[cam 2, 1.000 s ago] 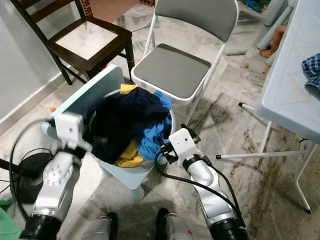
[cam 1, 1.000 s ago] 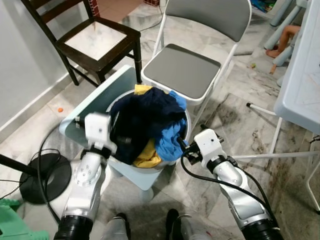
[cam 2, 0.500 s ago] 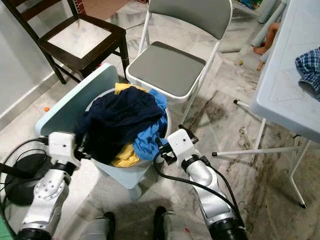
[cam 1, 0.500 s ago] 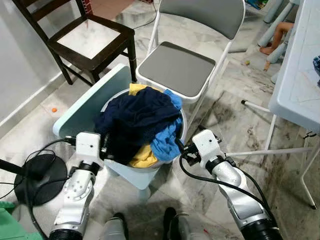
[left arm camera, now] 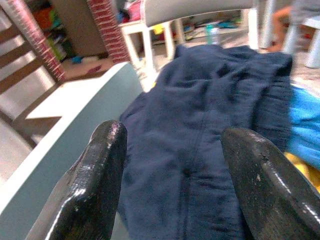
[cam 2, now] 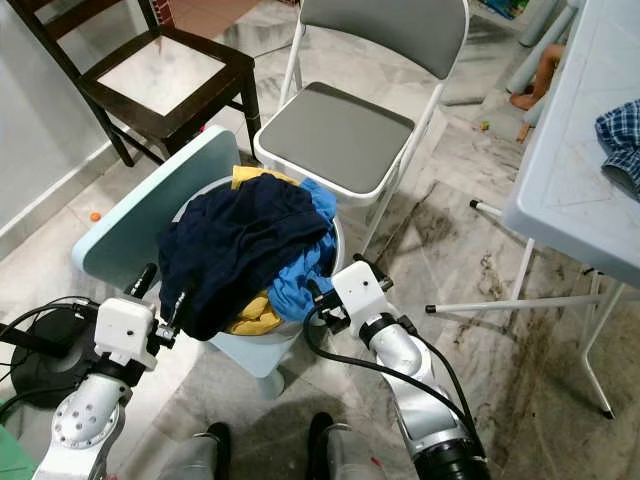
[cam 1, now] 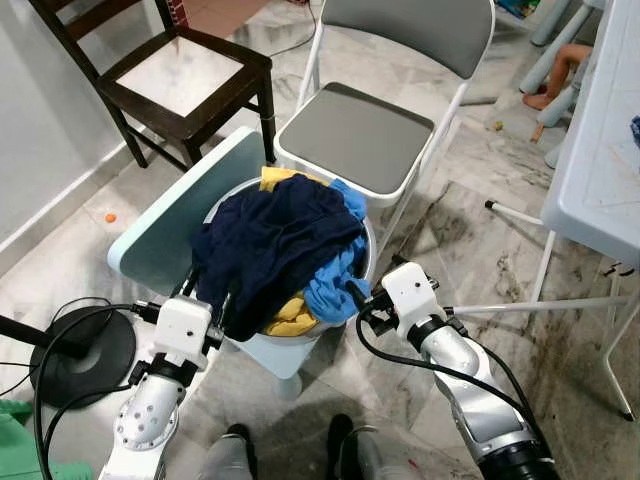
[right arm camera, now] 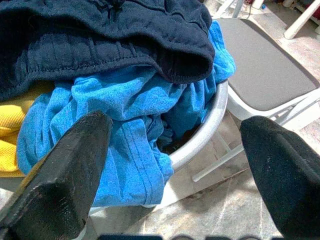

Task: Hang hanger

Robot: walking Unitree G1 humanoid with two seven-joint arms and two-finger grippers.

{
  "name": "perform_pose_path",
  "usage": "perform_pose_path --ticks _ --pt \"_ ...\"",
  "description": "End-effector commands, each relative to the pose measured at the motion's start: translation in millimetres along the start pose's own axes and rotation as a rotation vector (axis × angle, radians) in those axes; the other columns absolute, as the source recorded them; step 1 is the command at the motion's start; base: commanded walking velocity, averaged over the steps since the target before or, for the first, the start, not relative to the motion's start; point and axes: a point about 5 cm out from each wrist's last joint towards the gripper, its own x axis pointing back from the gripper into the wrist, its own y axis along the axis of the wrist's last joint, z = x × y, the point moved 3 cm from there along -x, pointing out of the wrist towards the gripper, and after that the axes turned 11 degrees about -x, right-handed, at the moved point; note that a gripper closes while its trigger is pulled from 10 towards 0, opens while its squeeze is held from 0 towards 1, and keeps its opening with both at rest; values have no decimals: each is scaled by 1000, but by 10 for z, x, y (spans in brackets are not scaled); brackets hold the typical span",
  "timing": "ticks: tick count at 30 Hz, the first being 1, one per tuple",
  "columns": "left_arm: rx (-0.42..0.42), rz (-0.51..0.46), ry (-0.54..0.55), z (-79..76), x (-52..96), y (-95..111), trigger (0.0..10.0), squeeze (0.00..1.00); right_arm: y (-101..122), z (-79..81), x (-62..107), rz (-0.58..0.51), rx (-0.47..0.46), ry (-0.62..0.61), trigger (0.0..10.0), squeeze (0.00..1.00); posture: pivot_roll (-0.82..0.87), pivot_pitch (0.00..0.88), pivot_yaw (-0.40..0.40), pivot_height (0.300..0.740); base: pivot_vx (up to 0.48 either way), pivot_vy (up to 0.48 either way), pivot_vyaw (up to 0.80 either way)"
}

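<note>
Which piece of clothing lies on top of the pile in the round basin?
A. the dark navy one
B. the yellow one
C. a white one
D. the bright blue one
A: the dark navy garment drapes over the top of the basin, with the bright blue garment and the yellow garment showing from under it.

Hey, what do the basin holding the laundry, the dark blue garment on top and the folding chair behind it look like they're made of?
Basin: probably metal; its rim is thin, grey and slightly shiny.
Dark blue garment: soft woven or knit cloth, likely cotton; matte, with fine ribbed texture and stitched seams.
Folding chair: white-painted tubular frame, apparently metal, with a grey padded seat that looks like matte vinyl or fabric.
</note>
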Motion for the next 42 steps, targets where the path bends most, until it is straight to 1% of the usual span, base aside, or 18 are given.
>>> perform_pose_path --ticks 1,3,6,7,9,10,14,17,21,22,24,30,31,33,34,36,40,42 --pt "-24 -3 -51 -89 92 -6 10000 1000 -41 -1 40 14 -4 6 10000 0 215 330 -69 740 0 0 0" --pt "-31 -2 -63 -106 120 -12 10000 1000 -39 -1 40 14 -4 6 10000 0 214 332 -73 740 0 0 0" --pt "-89 12 -145 -212 291 -100 10000 1000 -34 -15 41 14 -3 6 10000 0 214 335 -75 740 0 0 0" --pt "-92 28 -170 -245 350 -146 10000 1000 -38 -17 45 16 -2 8 10000 0 217 336 -76 740 0 0 0" --pt "-92 28 -170 -245 350 -146 10000 1000 -38 -17 45 16 -2 8 10000 0 217 336 -76 740 0 0 0" --pt "-89 39 -183 -262 383 -173 10000 1000 -40 -18 47 17 -1 9 10000 0 217 336 -76 740 0 0 0" --pt "-64 133 -204 -352 503 -396 10000 1000 -62 16 45 29 -1 27 10000 0 218 338 -74 740 0 0 0" --pt "-52 174 -199 -396 522 -505 10000 1000 -78 28 45 36 -1 36 10000 0 219 336 -73 740 0 0 0" --pt "-76 237 -227 -478 582 -682 10000 1000 -102 38 49 45 -1 42 10000 0 216 331 -71 740 0 0 0" --pt "-76 237 -227 -478 582 -682 10000 1000 -102 38 49 45 -1 42 10000 0 216 331 -71 740 0 0 0" --pt "-102 276 -224 -512 619 -794 10000 1000 -106 38 52 47 0 44 10000 0 212 333 -74 740 0 0 0" --pt "-126 269 -227 -529 590 -817 10000 1000 -106 37 49 48 1 44 10000 0 211 333 -74 740 0 0 0" --pt "-139 263 -230 -519 574 -826 10000 1000 -105 39 44 48 2 45 10000 0 210 331 -74 740 0 0 0" --pt "-212 231 -229 -410 511 -816 10000 1000 -90 41 32 43 3 45 10000 0 203 328 -72 740 0 0 0" --pt "-287 206 -196 -283 433 -805 10000 0 -85 33 31 41 4 42 10000 0 200 326 -71 740 0 0 0" --pt "-380 155 -134 -69 286 -744 10000 0 -91 6 44 41 4 31 10000 0 198 325 -67 740 0 0 0" --pt "-422 136 -94 4 229 -689 10000 0 -105 0 56 44 2 27 10000 0 196 323 -63 740 0 0 0" --pt "-418 126 -93 -1 208 -661 10000 0 -111 4 59 46 0 27 10000 0 198 324 -62 740 0 0 0"
